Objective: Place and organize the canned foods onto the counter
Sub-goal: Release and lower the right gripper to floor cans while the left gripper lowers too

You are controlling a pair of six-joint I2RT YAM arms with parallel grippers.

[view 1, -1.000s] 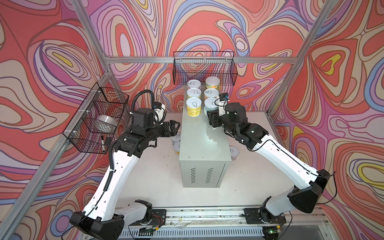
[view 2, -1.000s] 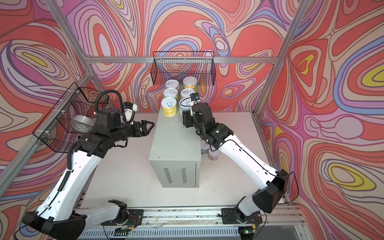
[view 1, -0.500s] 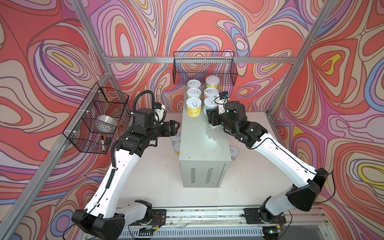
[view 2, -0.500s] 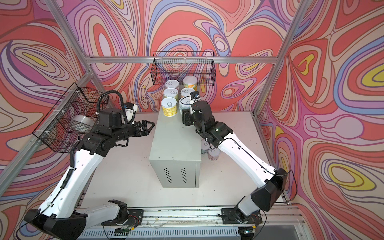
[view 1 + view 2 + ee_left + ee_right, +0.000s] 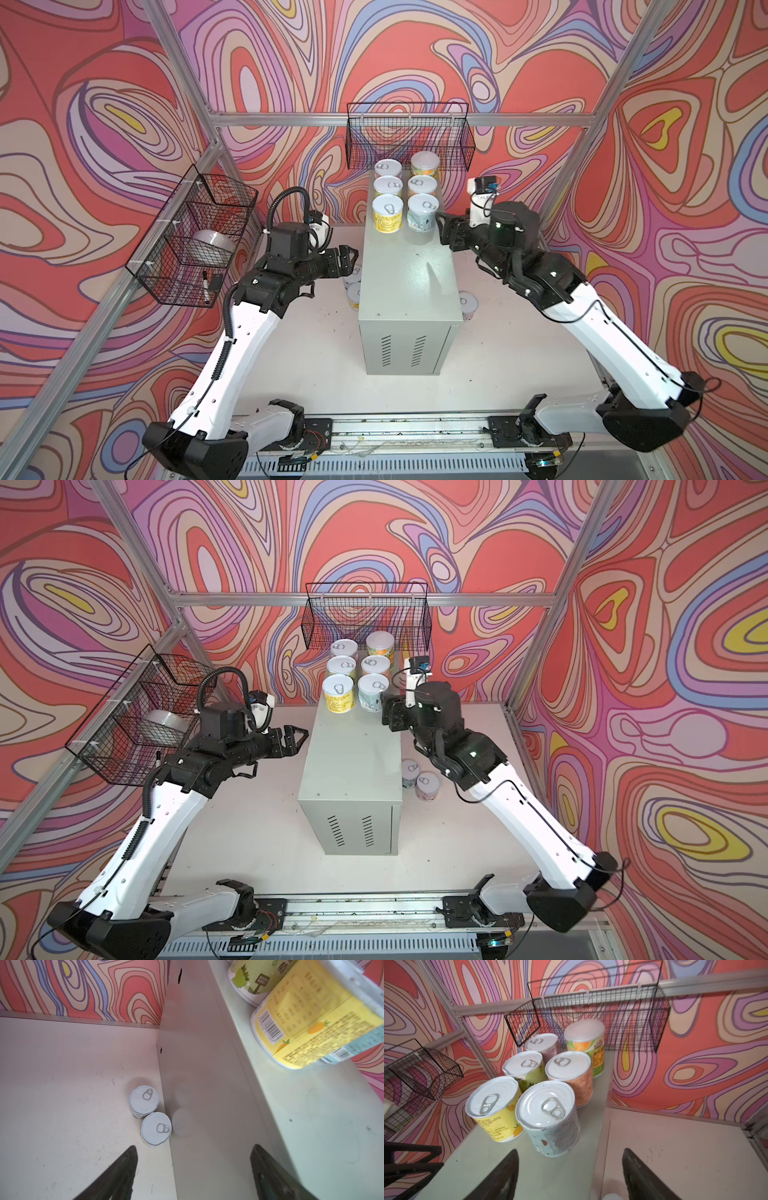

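Far left: wire basket (image 5: 195, 232) on the wall w/ a white roll (image 5: 214, 243) inside. My left pincer (image 5: 351, 261) hung open & empty beside the counter (image 5: 409, 282), above two cans (image 5: 144, 1100) upright on the table (image 5: 316, 340), touching each other, right by the counter's side. On the counter top, far end: six cans (image 5: 422, 185), 2 rows of 3, yellow can (image 5: 387, 212) & light blue can (image 5: 423, 212) nearest. My right pincer (image 5: 442, 230) was open, empty, just beside the light blue can, not touching. Right of the counter, two more cans (image 5: 428, 785) stood on the table.
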